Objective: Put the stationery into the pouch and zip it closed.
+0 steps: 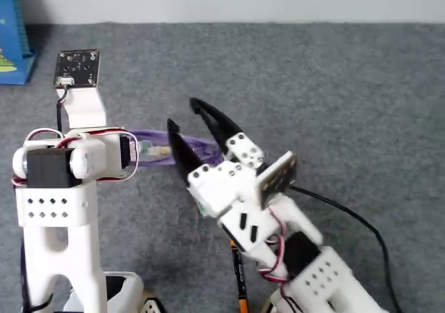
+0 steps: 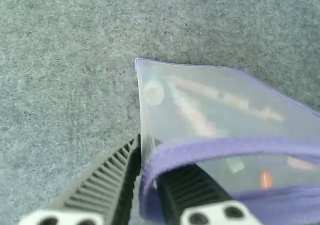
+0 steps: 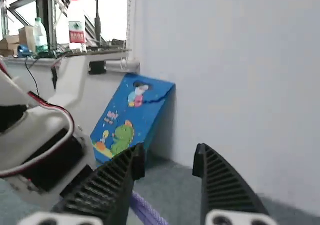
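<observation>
The left gripper (image 2: 152, 157) is clamped on the pouch (image 2: 215, 110). Its two fingers (image 2: 107, 185) stand close together with the purple rim pinched between them, so the pouch starts right at the fingertips and stretches away from them, held up above the table (image 2: 65, 60). Through the clear wall just beyond those fingers several pieces of stationery (image 2: 220, 97) show, long pen-like shapes and a few small bits, so I judge the filling mostly done. Two purple bands run apart from each other past the fingertips, which suggests the mouth is not zipped, though the zip pull itself cannot be made out. The right gripper (image 1: 182, 115) hangs over the pouch's other end, across from the left fingers, with its own fingers partly open and nothing between them. In its wrist view a strip of the purple rim shows low down in the gap between the fingers. Well behind those fingers, back by that arm's base, one pen (image 1: 240, 278) lies on the table outside the pouch, partly covered by the arm. As I read it, that pen is left to go in, and after it the zipping, which has not begun. With the left fingers bracing the rim, the free right gripper looks like the one for both jobs. Farthest off, past the right fingertips, a blue box (image 3: 132, 117) leans at the wall and has no part in the task.
</observation>
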Controlling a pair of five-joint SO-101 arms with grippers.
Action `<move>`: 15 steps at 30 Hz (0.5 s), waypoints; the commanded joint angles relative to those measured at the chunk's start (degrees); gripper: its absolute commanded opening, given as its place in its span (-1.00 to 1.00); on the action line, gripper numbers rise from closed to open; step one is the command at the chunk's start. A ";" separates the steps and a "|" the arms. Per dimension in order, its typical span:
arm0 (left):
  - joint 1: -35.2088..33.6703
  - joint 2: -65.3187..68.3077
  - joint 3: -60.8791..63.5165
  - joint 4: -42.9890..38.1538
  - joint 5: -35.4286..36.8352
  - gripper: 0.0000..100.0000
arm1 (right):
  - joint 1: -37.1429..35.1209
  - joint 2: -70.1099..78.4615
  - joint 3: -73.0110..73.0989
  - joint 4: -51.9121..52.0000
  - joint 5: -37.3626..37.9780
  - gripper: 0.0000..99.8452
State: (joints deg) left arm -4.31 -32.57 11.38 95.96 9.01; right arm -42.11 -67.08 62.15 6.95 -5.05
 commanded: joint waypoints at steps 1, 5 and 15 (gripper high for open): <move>-0.97 -0.44 -0.31 -1.23 0.62 -0.98 | 4.53 -4.62 -9.85 21.58 -5.80 -0.67; -4.22 -0.44 -0.75 -1.85 0.62 -0.98 | 9.54 -4.62 -13.80 36.97 -8.26 -0.67; -9.32 -0.44 -1.27 -2.90 0.62 -0.98 | 12.70 -3.74 -10.90 55.78 -8.44 -0.67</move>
State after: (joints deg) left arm -12.57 -32.48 11.38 95.08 9.01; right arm -30.07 -70.86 52.22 60.48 -12.88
